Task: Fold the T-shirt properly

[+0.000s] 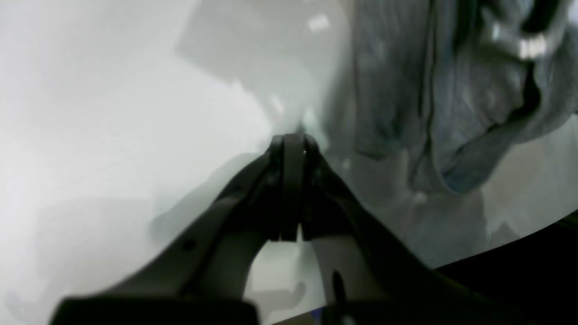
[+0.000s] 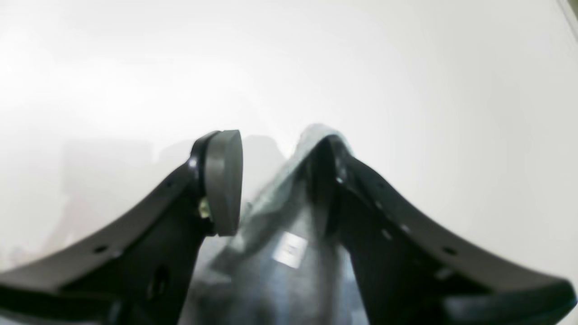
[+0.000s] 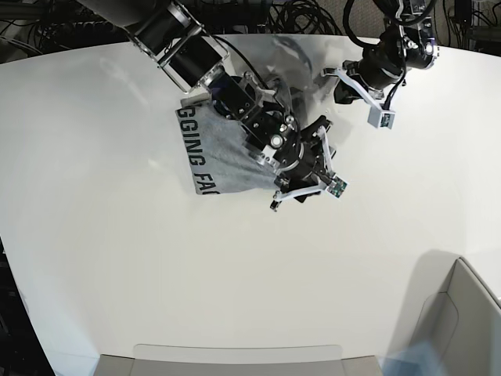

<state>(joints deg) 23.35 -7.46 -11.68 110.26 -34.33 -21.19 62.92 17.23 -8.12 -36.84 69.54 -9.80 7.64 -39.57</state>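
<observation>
White table [image 3: 117,258] — dark cables [image 3: 297,17] behind — grey box [image 3: 458,329] nearby

Soft heathered grey cloth T-shirt [image 3: 223,153], matt black plastic right pincer [image 2: 275,180], smooth white table [image 3: 117,258].

A robotics lab: white table [image 3: 94,258] backed by tangled black cables [image 3: 313,16]

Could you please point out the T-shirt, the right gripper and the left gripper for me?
T-shirt [image 3: 223,153]: base view, grey cloth beside the black lettering.
Right gripper [image 2: 275,180]: right wrist view, gap between its open fingertips.
Left gripper [image 1: 294,149]: left wrist view, closed fingertips.
</observation>
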